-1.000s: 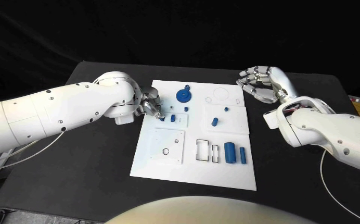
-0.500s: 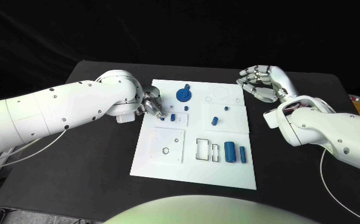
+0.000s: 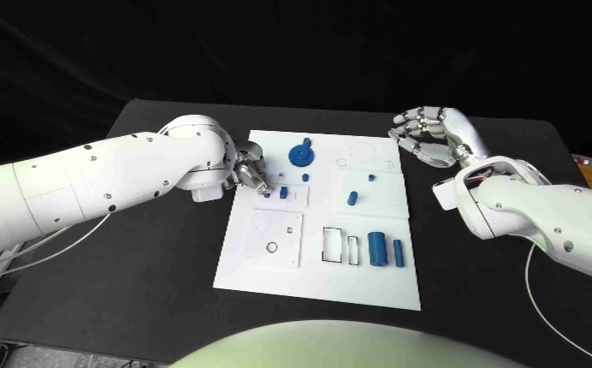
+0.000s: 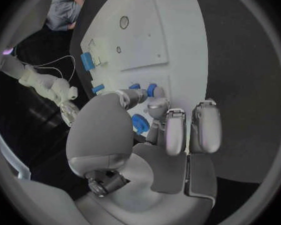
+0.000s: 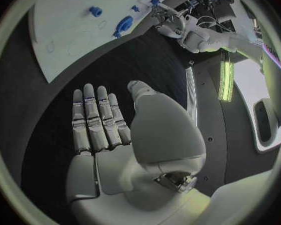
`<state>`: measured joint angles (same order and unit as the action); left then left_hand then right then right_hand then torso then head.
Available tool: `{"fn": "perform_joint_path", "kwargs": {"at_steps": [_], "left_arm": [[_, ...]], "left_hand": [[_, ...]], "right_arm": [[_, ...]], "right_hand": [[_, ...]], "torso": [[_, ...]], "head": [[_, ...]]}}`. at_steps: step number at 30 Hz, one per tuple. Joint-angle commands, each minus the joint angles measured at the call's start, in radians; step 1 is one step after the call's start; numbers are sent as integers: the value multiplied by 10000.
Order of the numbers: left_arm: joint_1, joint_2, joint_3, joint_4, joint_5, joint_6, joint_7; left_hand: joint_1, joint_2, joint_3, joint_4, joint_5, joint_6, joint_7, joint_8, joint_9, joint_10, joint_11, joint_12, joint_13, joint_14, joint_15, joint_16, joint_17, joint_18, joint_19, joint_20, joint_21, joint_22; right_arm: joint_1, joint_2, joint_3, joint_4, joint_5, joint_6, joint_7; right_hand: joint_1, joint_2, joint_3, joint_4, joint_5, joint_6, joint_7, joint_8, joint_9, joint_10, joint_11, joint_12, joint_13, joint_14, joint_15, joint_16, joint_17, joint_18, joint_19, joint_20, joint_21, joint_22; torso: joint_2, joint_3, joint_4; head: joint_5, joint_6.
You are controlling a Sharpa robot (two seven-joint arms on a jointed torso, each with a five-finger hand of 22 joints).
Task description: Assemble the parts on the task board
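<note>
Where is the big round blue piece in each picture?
Head view: big round blue piece on the task board, far end, beside the left hand.
Left wrist view: cannot tell.
Right wrist view: on the board.
Shared landmark: the board.

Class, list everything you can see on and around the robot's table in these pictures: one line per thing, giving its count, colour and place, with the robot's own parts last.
Table: one, black, under everything.
Task board: one, white, middle of the table, lengthwise away from the robot.
Round disc part: one, blue, far end of the board.
Cylinder parts: two, blue, upright side by side near the board's near right corner.
Small parts: several, blue, scattered across the board's middle; the exact count is hard to tell.
Rectangular slots: two, dark-outlined, left of the cylinders.
Left hand: one, silver, at the board's left edge, fingertips down by a small blue part; a grip cannot be confirmed.
Right hand: one, silver, open, off the board's far right corner, holding nothing.
</note>
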<state>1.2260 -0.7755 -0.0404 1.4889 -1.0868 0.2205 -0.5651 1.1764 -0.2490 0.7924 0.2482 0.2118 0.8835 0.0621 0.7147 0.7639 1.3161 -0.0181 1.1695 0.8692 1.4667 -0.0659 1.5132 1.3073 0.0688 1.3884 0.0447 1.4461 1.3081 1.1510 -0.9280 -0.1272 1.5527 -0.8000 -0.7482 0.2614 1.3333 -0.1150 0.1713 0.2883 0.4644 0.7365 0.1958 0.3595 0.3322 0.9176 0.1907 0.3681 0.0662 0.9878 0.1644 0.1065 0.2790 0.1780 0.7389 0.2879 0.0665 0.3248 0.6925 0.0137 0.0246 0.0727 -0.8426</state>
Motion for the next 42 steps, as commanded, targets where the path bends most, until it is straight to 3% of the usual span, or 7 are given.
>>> {"fn": "perform_joint_path", "kwargs": {"at_steps": [1, 9, 17, 21, 24, 30, 42], "left_arm": [[-37, 52, -24, 5, 165, 152, -45], [-40, 46, -26, -55, 199, 190, -141], [-42, 21, -27, -109, 196, 136, -172], [-42, 2, -26, -127, 193, 41, -186], [-42, -16, -24, -134, 188, -36, -187], [-43, -53, -19, -148, 183, -206, -189], [-42, -286, 69, 67, 539, -841, 74]], "left_hand": [[-213, -38, 1192, -1304, -60, -45, -117, -26, -27, 53, -41, -40, 8, 754, -81, 47, 1526, -70, 54, -36, 23, 42], [-796, -262, 102, -431, -120, 156, -207, -147, -302, 34, -110, -39, 47, 755, -147, 48, 1531, -74, 65, -106, -11, 30], [-858, -301, -294, -124, -121, 228, -210, -186, -404, 17, -111, -45, 54, 754, -154, 46, 1529, -71, 63, -118, -28, 15], [-948, -242, -1515, 398, -128, 302, -189, -229, -545, 21, -92, -30, 96, 755, -138, 47, 1533, -71, 69, -109, -48, 6], [-964, -9, -2487, 434, -110, 331, -185, -276, -652, 21, -87, -29, 115, 756, -132, 47, 1535, -71, 79, -103, -53, 14], [-1161, 320, -3343, 467, -79, 360, -182, -331, -774, 40, -80, 1, 179, 757, -132, 49, 1541, -71, 87, -99, -58, 20], [-1375, 555, -3919, 476, -60, 336, -167, -367, -855, -2, -70, -46, 115, 754, -132, 44, 1532, -64, 75, -101, -76, -3]], "right_arm": [[-5, -3, 1, 12, -34, 129, 101], [-5, -12, 1, 17, -21, 126, 106], [-5, -23, 1, 26, -17, 124, 114], [-5, -24, 1, 35, 9, 88, 189], [-6, -24, 1, 34, 16, 76, 204], [-6, -26, 1, 36, 21, 67, 215], [-9, -22, 1, 30, 25, 59, 221]], "right_hand": [[-38, 11, -55, -22, 32, -56, 624, 50, -16, -3, 60, 30, -17, -43, 10, -53, -23, 25, -74, -11, -1, -18], [-44, 10, -59, -19, 31, -58, 625, 51, -18, -4, 61, 29, -17, -44, 11, -56, -29, 25, -74, -11, 0, -23], [-44, 10, -59, -19, 31, -58, 625, 51, -18, -4, 61, 29, -17, -44, 11, -56, -29, 25, -74, -11, 0, -23], [-60, 3, -70, -13, 27, -61, 628, 53, -23, -7, 65, 28, -17, -52, 16, -66, -42, 24, -74, -11, 0, -32], [-74, -10, -84, -10, 27, -62, 630, 56, -26, -6, 67, 28, -17, -61, 20, -75, -52, 23, -75, -9, 0, -40], [-87, -21, -96, -7, 26, -65, 632, 58, -29, -9, 69, 27, -17, -68, 24, -82, -61, 21, -79, -8, -2, -47], [-97, -25, -104, -6, 30, -69, 634, 59, -32, -12, 72, 26, -17, -74, 27, -90, -72, 19, -83, -7, -3, -55]], "torso": [[4, 0, -1], [0, 0, 4], [2, -4, 4], [3, -3, 1], [3, -3, 1], [3, -3, -1], [2, -8, -6]], "head": [[-9, -6], [-25, -11], [-30, 0], [-30, -1], [-30, -1], [-34, 6], [-51, 26]]}}
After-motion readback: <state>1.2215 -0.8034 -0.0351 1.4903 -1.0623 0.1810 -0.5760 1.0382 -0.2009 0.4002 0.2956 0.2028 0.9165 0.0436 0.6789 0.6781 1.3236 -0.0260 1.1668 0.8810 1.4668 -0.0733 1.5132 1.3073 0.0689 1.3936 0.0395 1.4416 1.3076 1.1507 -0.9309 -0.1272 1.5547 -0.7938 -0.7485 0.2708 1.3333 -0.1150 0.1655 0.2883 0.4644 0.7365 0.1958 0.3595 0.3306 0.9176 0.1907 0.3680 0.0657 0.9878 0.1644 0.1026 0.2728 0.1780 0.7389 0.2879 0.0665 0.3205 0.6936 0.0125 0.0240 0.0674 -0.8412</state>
